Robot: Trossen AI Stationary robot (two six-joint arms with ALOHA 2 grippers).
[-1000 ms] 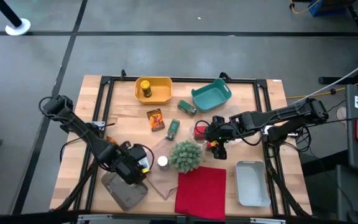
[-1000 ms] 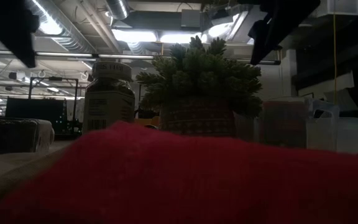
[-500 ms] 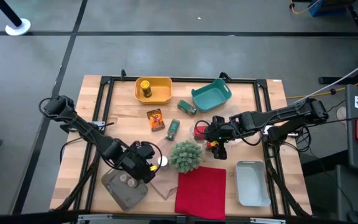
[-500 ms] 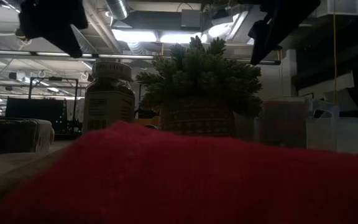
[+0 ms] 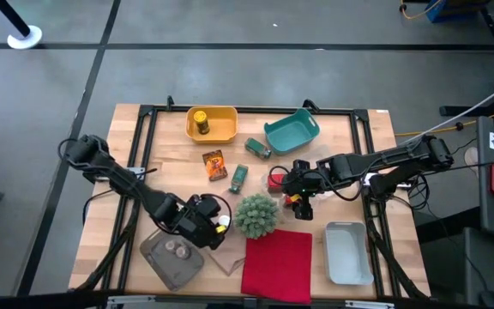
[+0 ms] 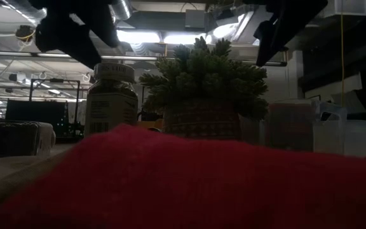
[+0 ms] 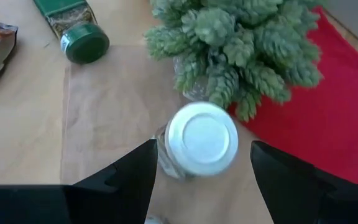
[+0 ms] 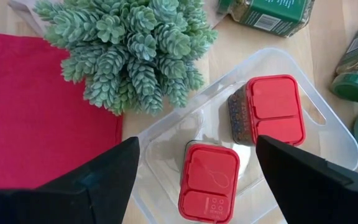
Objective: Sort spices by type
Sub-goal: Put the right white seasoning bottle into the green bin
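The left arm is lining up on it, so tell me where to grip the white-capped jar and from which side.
Grip the white-capped jar on its clear body just below the cap, coming straight down. It stands upright and the left gripper is open above it, one finger each side. Keep the fingers off the plant, which touches or overhangs it on one side.

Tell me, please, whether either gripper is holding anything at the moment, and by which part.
Nothing is held. The left gripper is open, its fingers either side of the white-capped jar without touching it. The right gripper is open above the red tins, empty.
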